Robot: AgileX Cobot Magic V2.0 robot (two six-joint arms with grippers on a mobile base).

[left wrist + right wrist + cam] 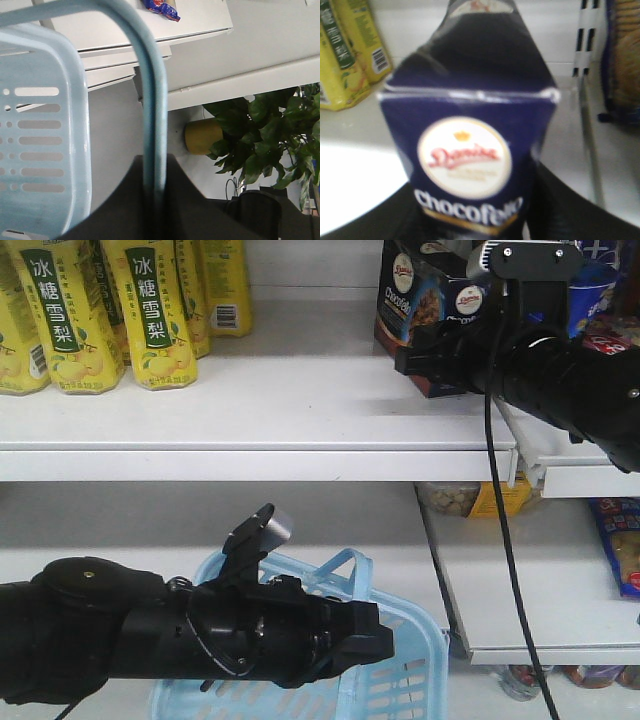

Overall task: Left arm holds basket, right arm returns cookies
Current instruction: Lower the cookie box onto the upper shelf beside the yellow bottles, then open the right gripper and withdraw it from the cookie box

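Note:
The light-blue basket (410, 680) hangs low in front of the lower shelf. My left gripper (372, 635) is shut on its looped handle (152, 100), which runs straight between the dark fingers (195, 200) in the left wrist view; the basket's slotted side (45, 135) fills the left there. The dark navy cookies box (418, 310), marked Danisa Chocofello (470, 130), is upright at the right end of the upper shelf (300, 400). My right gripper (425, 355) is shut on its lower part. I cannot tell whether the box rests on the shelf or hangs just above it.
Yellow drink cartons (150, 310) stand at the upper shelf's left, also seen as yellow cartons (350, 55) left of the box. Packaged snacks (620, 540) lie on the right-hand shelves. A black cable (505, 540) hangs from the right arm. A potted plant (260, 130) is beyond the basket handle.

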